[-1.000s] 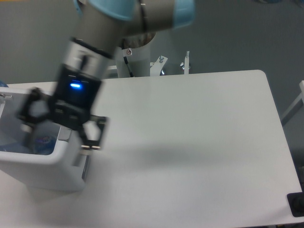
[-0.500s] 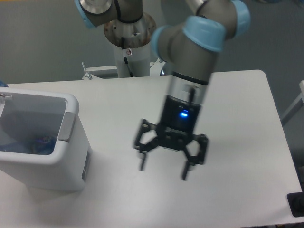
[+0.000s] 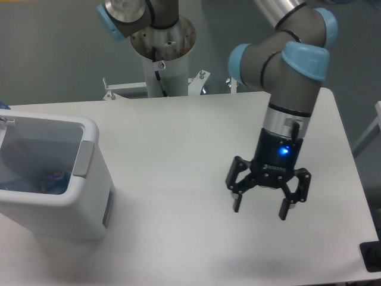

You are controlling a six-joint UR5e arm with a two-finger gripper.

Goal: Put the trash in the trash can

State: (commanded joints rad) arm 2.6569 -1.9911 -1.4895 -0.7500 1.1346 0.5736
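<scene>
The trash can (image 3: pixel 89 196), a white boxy bin with a thick rim and a grey panel, stands at the table's left edge. Inside it lies trash (image 3: pixel 50 180): a bluish, crinkled shape low in the bin, only partly visible. My gripper (image 3: pixel 260 208) hangs over the right half of the table, far from the bin, fingers pointing down. It is open and nothing sits between the fingers.
The white table (image 3: pixel 178 137) spreads from the bin to the right edge. The arm's grey base column (image 3: pixel 164 53) rises behind the far edge. A small dark object (image 3: pixel 372 256) sits at the front right corner.
The gripper has swung from above the trash can across the table to the right side, staying open and holding nothing.
</scene>
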